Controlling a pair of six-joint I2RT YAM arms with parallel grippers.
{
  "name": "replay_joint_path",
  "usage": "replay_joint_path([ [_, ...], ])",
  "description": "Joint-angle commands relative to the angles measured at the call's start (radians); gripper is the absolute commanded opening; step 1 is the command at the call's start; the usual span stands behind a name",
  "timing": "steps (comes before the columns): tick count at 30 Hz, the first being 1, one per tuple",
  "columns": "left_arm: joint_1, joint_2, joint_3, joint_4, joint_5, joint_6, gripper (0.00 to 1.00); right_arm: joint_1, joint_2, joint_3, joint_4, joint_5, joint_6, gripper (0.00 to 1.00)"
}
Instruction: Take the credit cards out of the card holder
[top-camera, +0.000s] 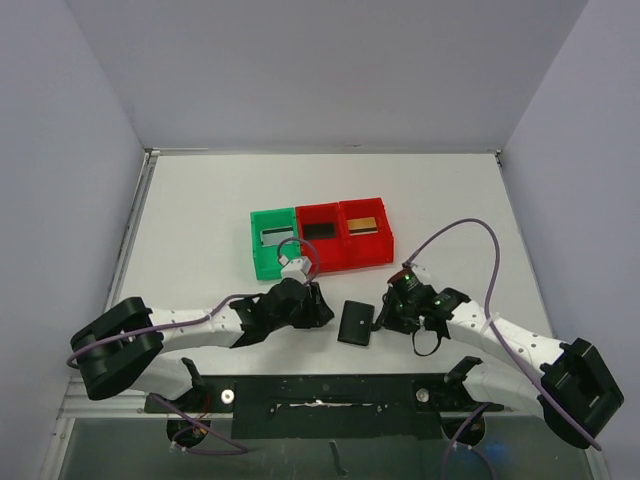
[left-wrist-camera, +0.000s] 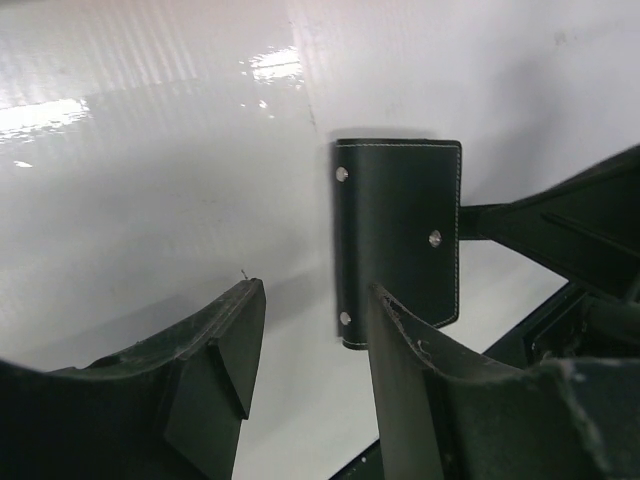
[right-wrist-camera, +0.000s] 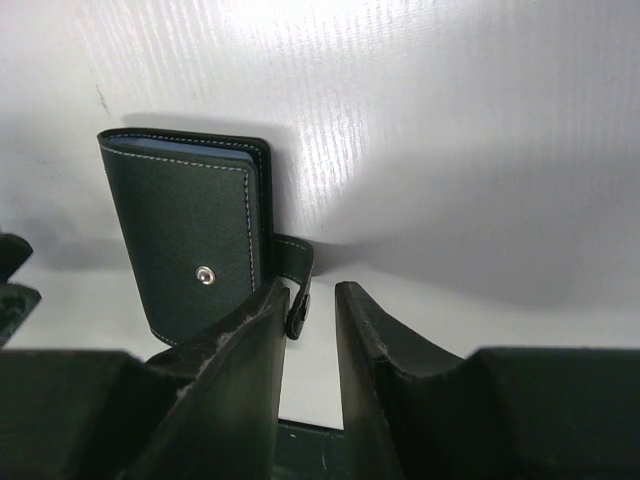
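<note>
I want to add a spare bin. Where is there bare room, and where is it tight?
Bare table lies behind the green bin and red bins up to the back wall, left of the green bin, and right of the red bins. Tight: the near strip, where the left claw and right claw flank the card holder.

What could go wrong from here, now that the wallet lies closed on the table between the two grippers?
1. The strap of the wallet sits right beside the fingertips of the right gripper. It could snag and drag the wallet when that arm moves.
2. The left arm's cable loops over the green bin, so a move might nudge the bin and its card.
</note>
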Motion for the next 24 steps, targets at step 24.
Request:
replay_joint_path([
  [24,-0.026,-0.198,-0.025,0.009,-0.092,-0.042,0.66,-0.024,-0.057,0.099,0.196,-0.182,-0.133,0.0],
])
